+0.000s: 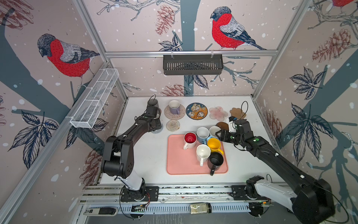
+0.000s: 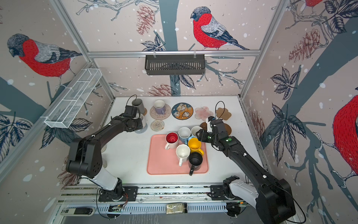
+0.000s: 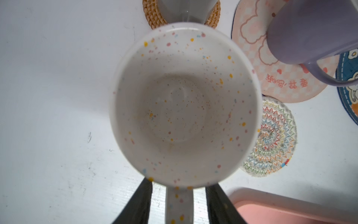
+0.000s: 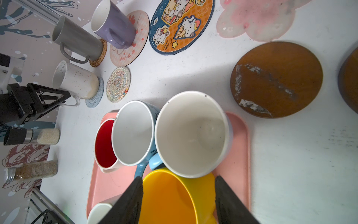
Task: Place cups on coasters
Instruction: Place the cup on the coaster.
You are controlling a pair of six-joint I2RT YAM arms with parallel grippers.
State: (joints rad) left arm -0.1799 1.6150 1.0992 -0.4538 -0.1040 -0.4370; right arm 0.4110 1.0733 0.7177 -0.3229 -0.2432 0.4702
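Now my left gripper (image 3: 179, 186) straddles the handle of the speckled white ceramic mug (image 3: 184, 104), jaws parted; my right gripper (image 4: 178, 178) hangs open, empty, over the yellow ceramic mug (image 4: 166, 197)

Quick headcount, nine mugs: three by the left gripper (image 3: 181, 186), meaning the speckled white mug (image 3: 184, 104) right at it plus the grey mug (image 2: 138, 105) and lavender mug (image 2: 160, 107) just past it. Six more are bunched under and beside the right gripper (image 4: 178, 179): the red-inside mug (image 2: 172, 138), a light blue mug (image 2: 184, 133), a second light blue mug (image 2: 195, 131), the yellow mug (image 2: 194, 145), the white mug (image 2: 182, 152) and the black mug (image 2: 195, 159). Coasters, nine too: the straw coaster (image 4: 101, 54), beige round (image 4: 126, 56) and grey round (image 4: 95, 99) under those left-gripper mugs, then six bare ones: cream round (image 2: 157, 125), blue cartoon round (image 2: 182, 111), pink flower (image 2: 203, 112), tan cloud (image 2: 224, 115), brown disc (image 4: 277, 77), second brown disc (image 4: 351, 77). One pink tray (image 2: 160, 164).
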